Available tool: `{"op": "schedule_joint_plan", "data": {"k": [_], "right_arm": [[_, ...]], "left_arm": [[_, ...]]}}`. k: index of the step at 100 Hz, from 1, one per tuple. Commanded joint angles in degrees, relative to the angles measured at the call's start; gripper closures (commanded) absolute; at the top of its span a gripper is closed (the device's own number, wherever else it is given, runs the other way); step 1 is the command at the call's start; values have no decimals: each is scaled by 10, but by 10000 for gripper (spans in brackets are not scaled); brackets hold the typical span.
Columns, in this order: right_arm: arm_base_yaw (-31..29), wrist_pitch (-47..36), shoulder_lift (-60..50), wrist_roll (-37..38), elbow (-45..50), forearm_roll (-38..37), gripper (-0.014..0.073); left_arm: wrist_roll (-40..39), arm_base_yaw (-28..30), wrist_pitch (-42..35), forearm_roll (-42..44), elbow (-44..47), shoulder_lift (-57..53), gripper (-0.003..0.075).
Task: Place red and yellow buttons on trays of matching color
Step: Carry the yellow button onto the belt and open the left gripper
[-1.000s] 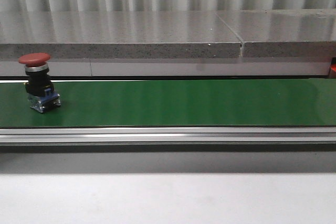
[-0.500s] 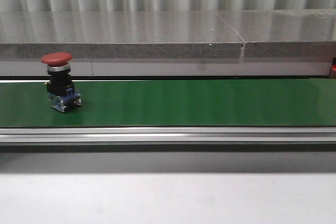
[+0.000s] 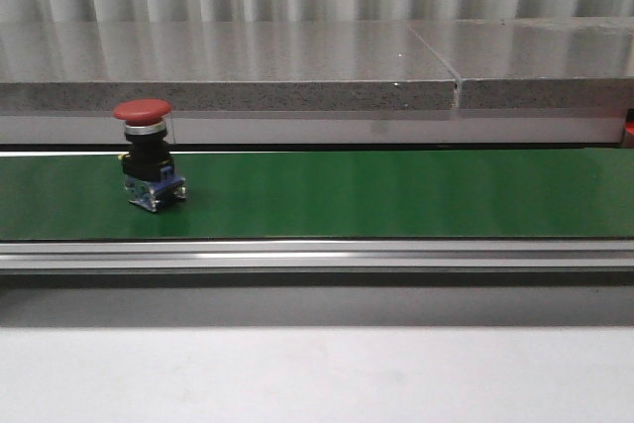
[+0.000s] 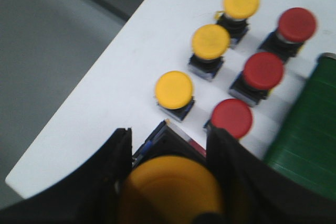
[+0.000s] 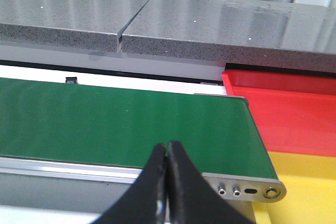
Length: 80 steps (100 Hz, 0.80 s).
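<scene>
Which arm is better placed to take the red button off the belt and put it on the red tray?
Right, probably. Its shut, empty gripper hangs over the belt end beside the red tray. The left gripper already holds a yellow button. The red button is upright on the belt.

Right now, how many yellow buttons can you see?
4: three standing loose on the white table at and, beside the red ones, and one held in the left gripper. Others may be out of view.
</scene>
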Motion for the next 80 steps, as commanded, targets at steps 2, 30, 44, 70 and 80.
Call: {"op": "schedule_joint_plan", "data": {"k": [2, 30, 44, 70, 80], "right_arm": [[0, -48, -9, -2, -3, -7, 662], [0, -48, -9, -2, -3, -7, 662], [0, -48, -9, -2, -3, -7, 662], [0, -48, -9, -2, -3, -7, 662], [0, -48, -9, -2, -3, -7, 662]], "left_arm": [[20, -51, -13, -2, -16, -35, 740], [49, -176, 18, -21, -57, 0, 740], [53, -191, 19, -35, -81, 41, 740], [68, -191, 9, -51, -110, 126, 740], [69, -191, 6, -51, -117, 157, 740]]}}
